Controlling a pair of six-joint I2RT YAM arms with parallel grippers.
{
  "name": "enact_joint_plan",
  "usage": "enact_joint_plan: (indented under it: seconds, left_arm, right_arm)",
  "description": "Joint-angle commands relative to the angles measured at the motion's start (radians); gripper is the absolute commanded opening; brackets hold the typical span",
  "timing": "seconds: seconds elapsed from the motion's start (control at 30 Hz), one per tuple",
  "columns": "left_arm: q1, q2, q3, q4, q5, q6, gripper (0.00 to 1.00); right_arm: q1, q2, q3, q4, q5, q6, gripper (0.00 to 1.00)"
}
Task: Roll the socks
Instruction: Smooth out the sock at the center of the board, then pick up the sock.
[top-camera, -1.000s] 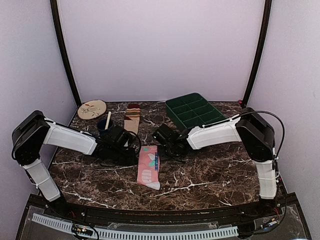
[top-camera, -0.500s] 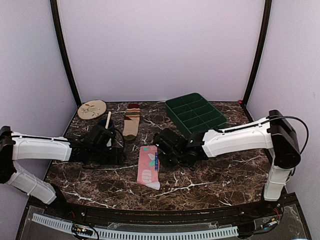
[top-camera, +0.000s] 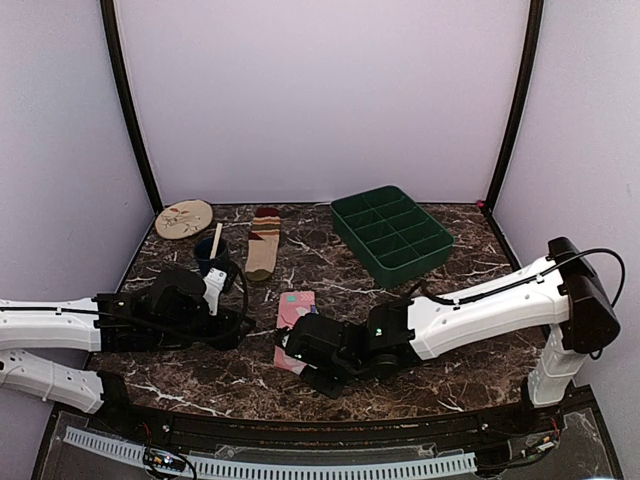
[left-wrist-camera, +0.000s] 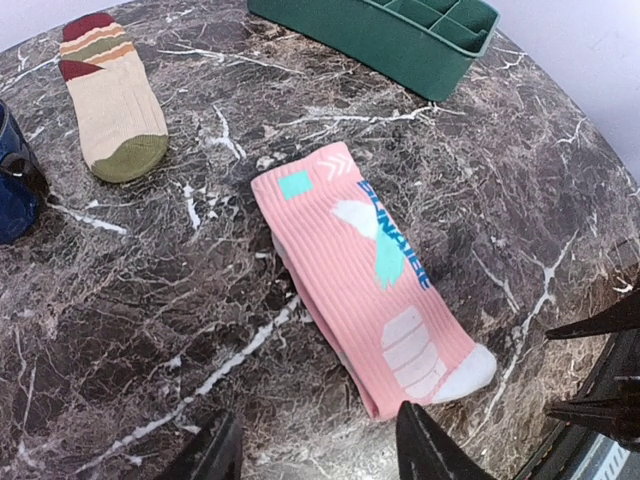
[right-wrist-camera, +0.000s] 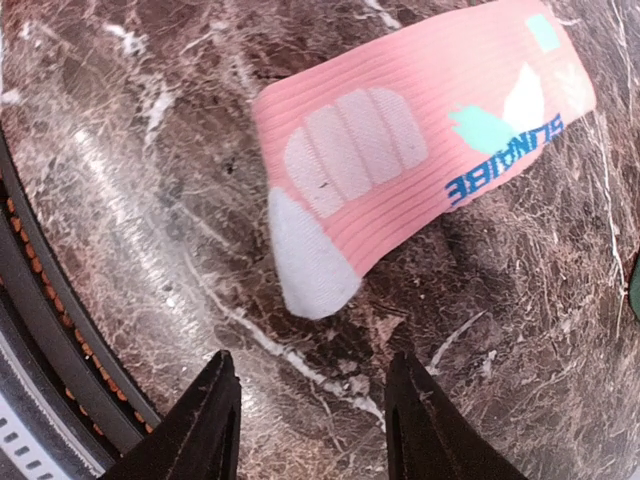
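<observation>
The pink sock (top-camera: 297, 306) with teal and white marks lies flat at the table's middle, its white toe toward the near edge. It also shows in the left wrist view (left-wrist-camera: 375, 265) and the right wrist view (right-wrist-camera: 400, 140). The tan striped sock (top-camera: 264, 245) lies flat farther back, also seen by the left wrist (left-wrist-camera: 110, 110). My right gripper (top-camera: 300, 352) is open and empty, low over the pink sock's toe end (right-wrist-camera: 305, 255), covering it from above. My left gripper (top-camera: 238, 325) is open and empty, just left of the pink sock. Both gripper gaps (left-wrist-camera: 320, 455) (right-wrist-camera: 315, 430) are empty.
A green compartment tray (top-camera: 390, 232) stands at the back right. A round beige patterned plate (top-camera: 184, 217) lies at the back left. A dark blue cup (top-camera: 210, 252) with a stick in it stands beside the tan sock, just behind my left arm.
My right gripper has swung from behind the pink sock down to its toe end near the front. My left arm has stretched out low and its gripper has drawn back leftward.
</observation>
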Motion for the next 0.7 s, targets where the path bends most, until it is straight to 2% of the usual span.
enact_joint_plan:
  seconds: [0.0, 0.2, 0.67]
  left_arm:
    - [-0.058, -0.013, -0.058, -0.013, -0.087, -0.012, 0.55]
    - [-0.094, -0.016, -0.07, -0.011, -0.12, -0.026, 0.55]
    - [-0.1, -0.024, -0.093, 0.012, -0.139, -0.039, 0.55]
  right_arm:
    - [0.042, -0.005, -0.004, 0.018, -0.051, -0.053, 0.46]
    - [0.044, 0.057, 0.017, 0.023, -0.048, -0.117, 0.46]
    - [-0.011, 0.123, 0.03, 0.089, -0.035, -0.27, 0.47]
